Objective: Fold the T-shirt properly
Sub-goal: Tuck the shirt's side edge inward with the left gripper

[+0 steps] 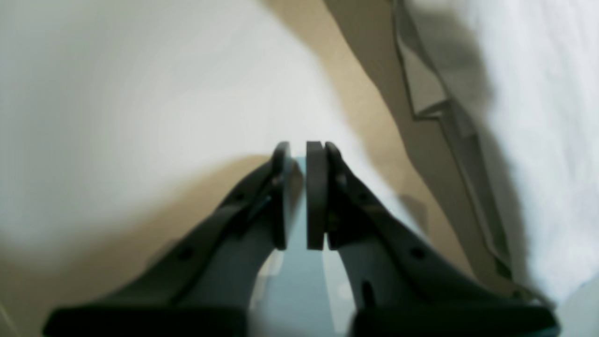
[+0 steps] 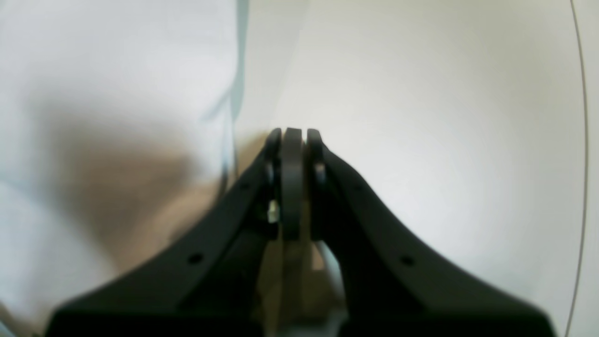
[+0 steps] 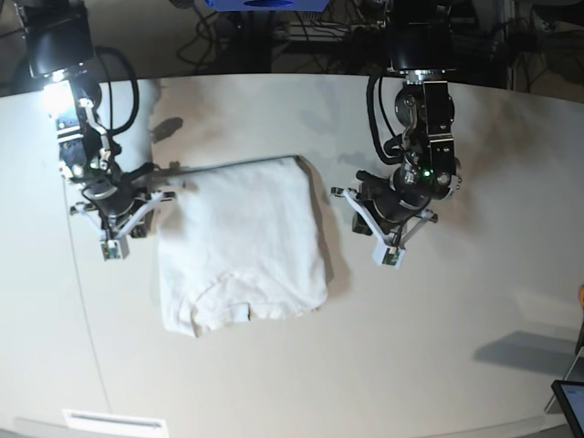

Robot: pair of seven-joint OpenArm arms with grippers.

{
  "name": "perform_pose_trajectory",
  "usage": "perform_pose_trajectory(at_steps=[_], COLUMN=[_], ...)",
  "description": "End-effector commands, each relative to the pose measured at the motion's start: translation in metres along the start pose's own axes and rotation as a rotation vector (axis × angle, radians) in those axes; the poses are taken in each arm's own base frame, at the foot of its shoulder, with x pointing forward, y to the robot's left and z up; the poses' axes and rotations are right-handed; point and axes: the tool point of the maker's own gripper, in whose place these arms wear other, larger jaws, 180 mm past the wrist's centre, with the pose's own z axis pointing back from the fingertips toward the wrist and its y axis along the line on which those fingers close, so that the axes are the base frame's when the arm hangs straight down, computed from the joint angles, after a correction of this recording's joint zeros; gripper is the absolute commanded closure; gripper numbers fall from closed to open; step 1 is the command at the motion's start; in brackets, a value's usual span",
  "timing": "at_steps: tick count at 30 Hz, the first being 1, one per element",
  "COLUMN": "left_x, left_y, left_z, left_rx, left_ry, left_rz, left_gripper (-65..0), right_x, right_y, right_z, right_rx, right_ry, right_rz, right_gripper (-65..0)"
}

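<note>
A: Where is the T-shirt [image 3: 242,242]?

B: It lies flat on the table [image 3: 456,347], between the two grippers. It is just beside the right gripper [image 2: 294,140] and a little apart from the left gripper [image 1: 299,154].

A: Are they holding it?

B: No. The right gripper's jaws are pressed together on nothing. The left gripper's jaws stand a small way apart, holding nothing.

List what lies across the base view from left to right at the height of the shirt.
Right pincer → T-shirt → bare strip of table → left pincer → more open table to the right edge.
</note>
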Motion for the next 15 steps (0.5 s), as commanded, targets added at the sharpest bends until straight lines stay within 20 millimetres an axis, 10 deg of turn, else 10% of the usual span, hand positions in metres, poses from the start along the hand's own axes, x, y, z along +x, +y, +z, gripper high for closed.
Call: perform_pose_trajectory(at_steps=[1, 15], left_x=[0.025, 0.043], left_y=[-0.002, -0.007], left_z=[0.003, -0.010], left_rx=[-0.010, -0.037], left_ry=[-0.069, -0.086], left_rz=[-0.008, 0.014], left_gripper=[-5.0, -5.0], right_x=[0.001, -0.022], right_y=[-0.003, 0.026], right_z=[0.003, 0.018], right_rx=[-0.003, 0.051], right_ry=[0.003, 0.022], right_rz=[0.008, -0.016], right_gripper=[-2.5, -2.5])
